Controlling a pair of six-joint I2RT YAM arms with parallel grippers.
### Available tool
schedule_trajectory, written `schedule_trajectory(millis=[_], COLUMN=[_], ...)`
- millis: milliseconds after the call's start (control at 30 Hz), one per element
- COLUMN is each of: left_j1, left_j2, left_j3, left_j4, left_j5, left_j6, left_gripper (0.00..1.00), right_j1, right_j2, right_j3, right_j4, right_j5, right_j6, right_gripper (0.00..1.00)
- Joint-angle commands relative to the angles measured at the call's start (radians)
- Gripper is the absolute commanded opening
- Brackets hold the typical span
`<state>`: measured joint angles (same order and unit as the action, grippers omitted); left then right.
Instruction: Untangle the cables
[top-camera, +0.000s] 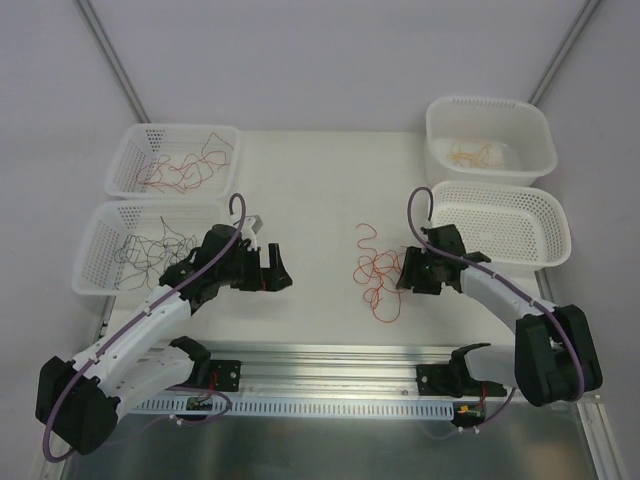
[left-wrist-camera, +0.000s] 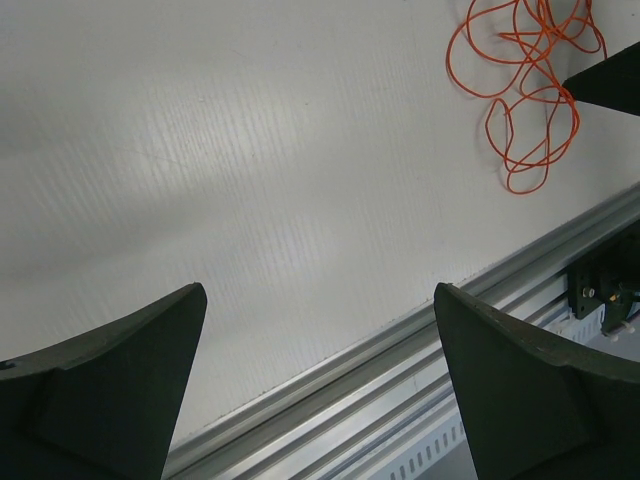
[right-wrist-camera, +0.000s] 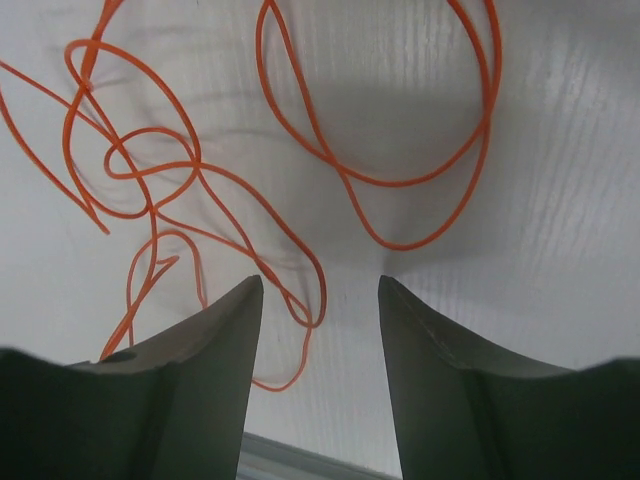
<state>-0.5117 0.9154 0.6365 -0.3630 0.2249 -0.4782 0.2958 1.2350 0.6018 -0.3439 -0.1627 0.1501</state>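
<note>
**Right tool low over the orange tangle, left tool spread over bare counter**

The loose orange cables (top-camera: 378, 270) lie in a curly heap on the white counter (top-camera: 320, 190), right of its middle and just in front of the right arm. One long strand trails from the heap toward the far side.

The right tool (right-wrist-camera: 318, 290) sits low at the heap's right edge. Its fingers (right-wrist-camera: 215, 350) stand partly apart with bare counter showing between them. One orange loop curls into that gap, close beside the finger on the left of the wrist view, while a wide loop lies just beyond the tips. Nothing is visibly pinched.

The left tool (left-wrist-camera: 320, 295) is spread wide and holds nothing. It hangs over bare counter near the metal rail (top-camera: 330, 355) along the near edge, well apart from the orange heap. From its wrist camera the heap shows at the upper right.

More cables rest in containers at the counter's sides:
- Red and orange cables (top-camera: 185, 165) lie in the far left basket (top-camera: 185, 128).
- Black cables (top-camera: 150, 245) lie in the near left basket (top-camera: 150, 205).
- Pale yellow cables (top-camera: 475, 153) lie in the far right tub (top-camera: 485, 100).
- A near right basket (top-camera: 500, 185) stands just beside the right arm's wrist.
</note>
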Motion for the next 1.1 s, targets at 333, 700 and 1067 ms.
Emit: schedule_trajectory(millis=[333,700,1067], left_j1=[-0.011,-0.01,0.01], left_j2=[0.002,0.166,0.244], left_j3=[0.028,0.297,0.255], left_j4=[0.009,0.021,0.111], left_j5=[-0.033,-0.22,-0.216], left_j6=[0.056,0.344,0.334], left_gripper=[0.99,0.99,0.99], right_j1=[0.095,0.236,0.344], right_j2=[-0.094,-0.155,-0.046], right_j3=[0.172,0.907,0.936], right_j4=[-0.001,-0.418,-0.343], right_j5=[0.06,0.06,0.038], right_j6=[-0.061,-0.199,-0.13], right_gripper=[0.02,0.01,0.01])
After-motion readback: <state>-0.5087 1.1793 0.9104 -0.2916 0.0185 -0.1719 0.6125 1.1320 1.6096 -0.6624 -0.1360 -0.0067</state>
